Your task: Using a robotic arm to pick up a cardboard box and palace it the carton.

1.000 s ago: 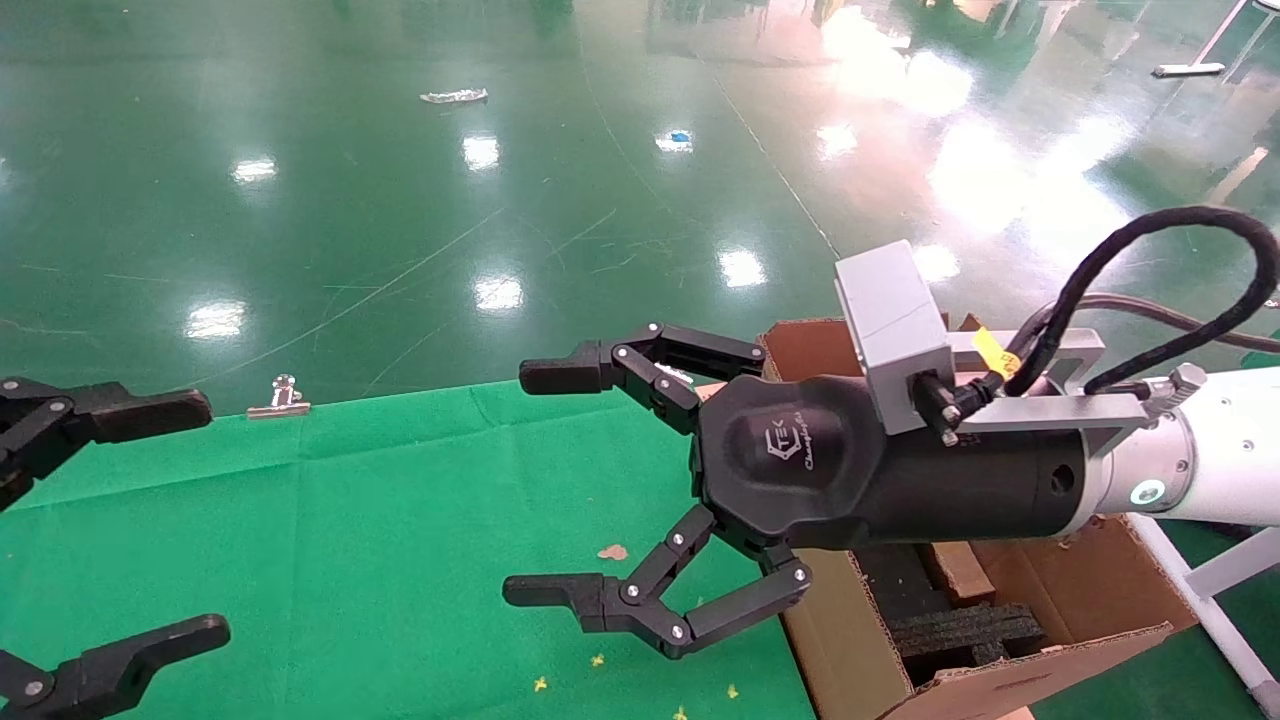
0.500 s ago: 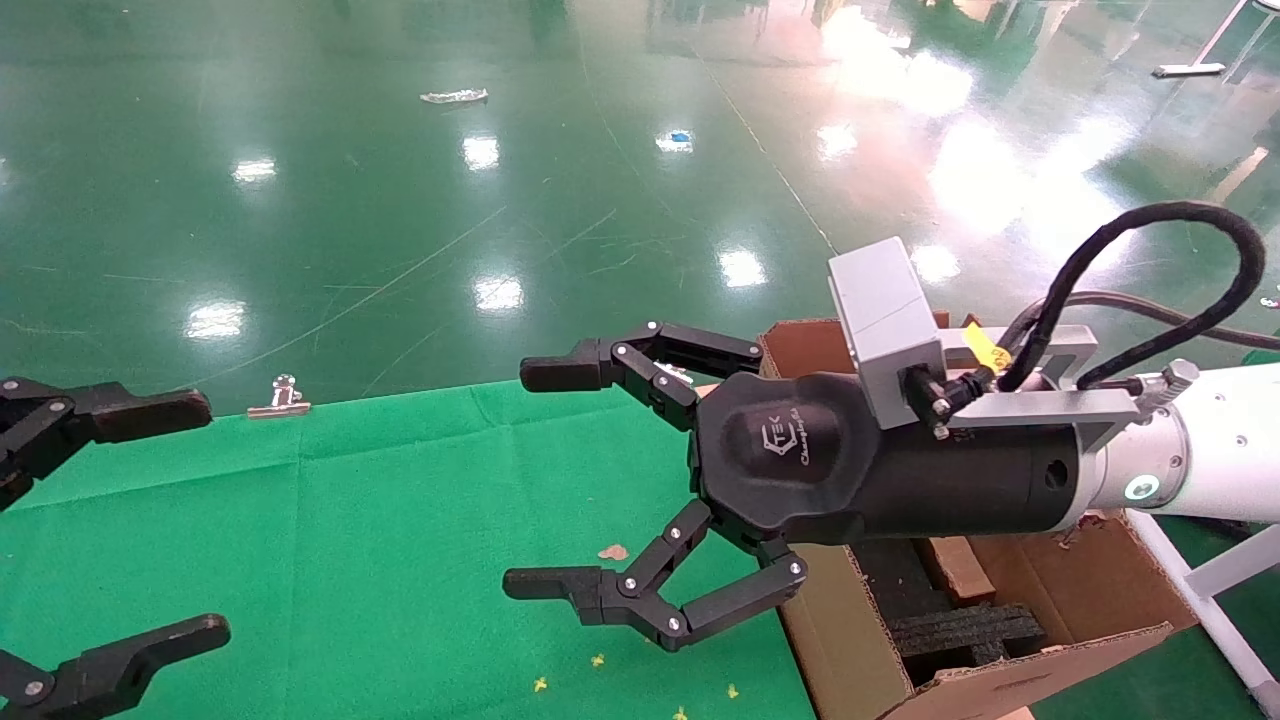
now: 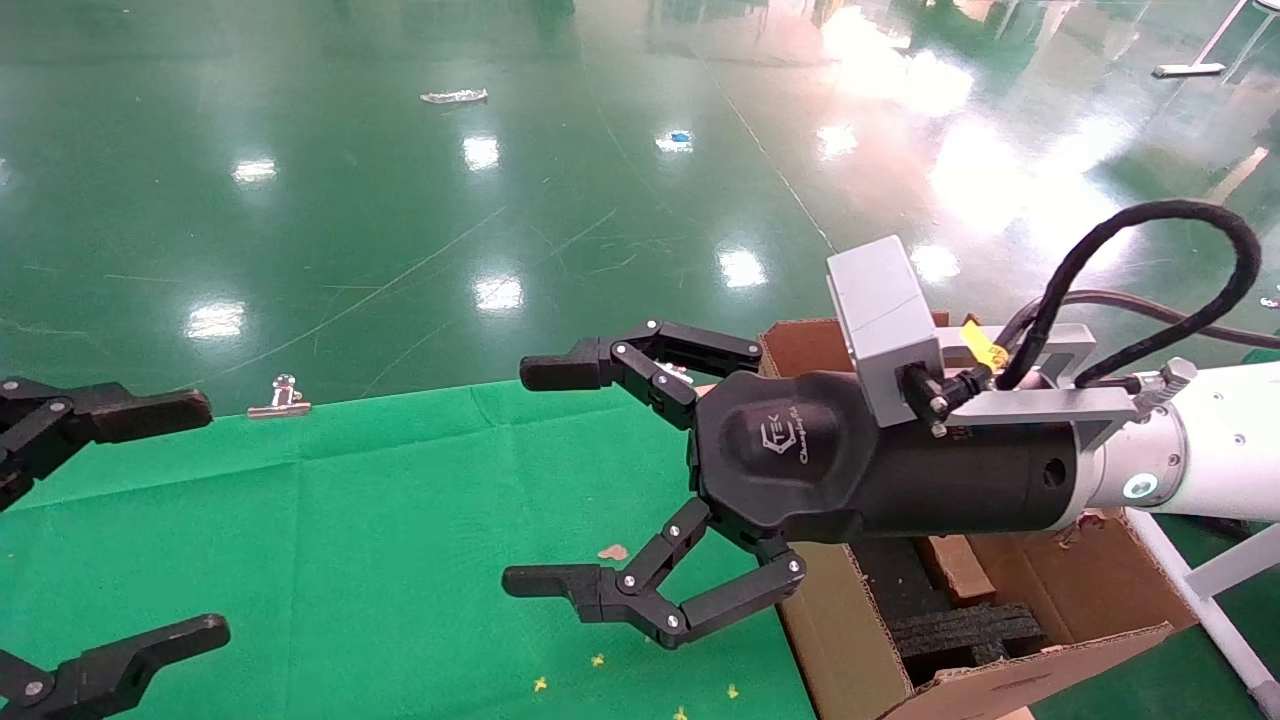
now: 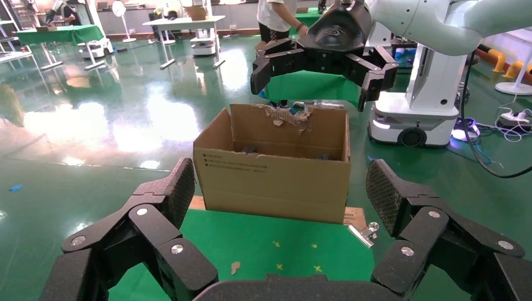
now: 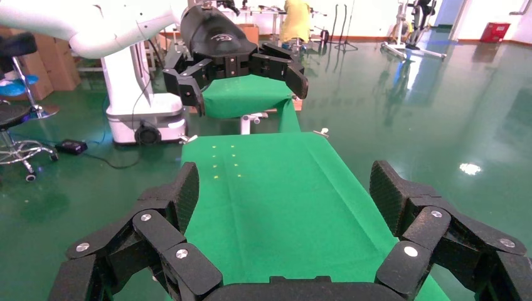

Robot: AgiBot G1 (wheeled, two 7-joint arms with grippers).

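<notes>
My right gripper (image 3: pixel 537 477), on the white robotic arm (image 3: pixel 1215 460), is open and empty. It hangs above the green table just left of the carton (image 3: pixel 845 650). The large brown carton stands at the table's right end with black foam blocks (image 3: pixel 965 632) inside. A small slim brown cardboard box (image 3: pixel 955 568) lies inside it, partly hidden under my wrist. In the left wrist view the carton (image 4: pixel 276 169) faces me with a torn flap, and the right gripper (image 4: pixel 320 59) hovers above it. My left gripper (image 3: pixel 195 518) is open and empty at the table's left end.
The green cloth table (image 3: pixel 380 540) carries small yellow marks and a brown scrap (image 3: pixel 612 552). A metal binder clip (image 3: pixel 280 398) sits on its far edge, another (image 4: pixel 365 233) near the carton's corner. Shiny green floor lies beyond. A white stand (image 3: pixel 1215 600) is right of the carton.
My right arm has barely moved. Its gripper stays open and empty. The left gripper has not moved.
</notes>
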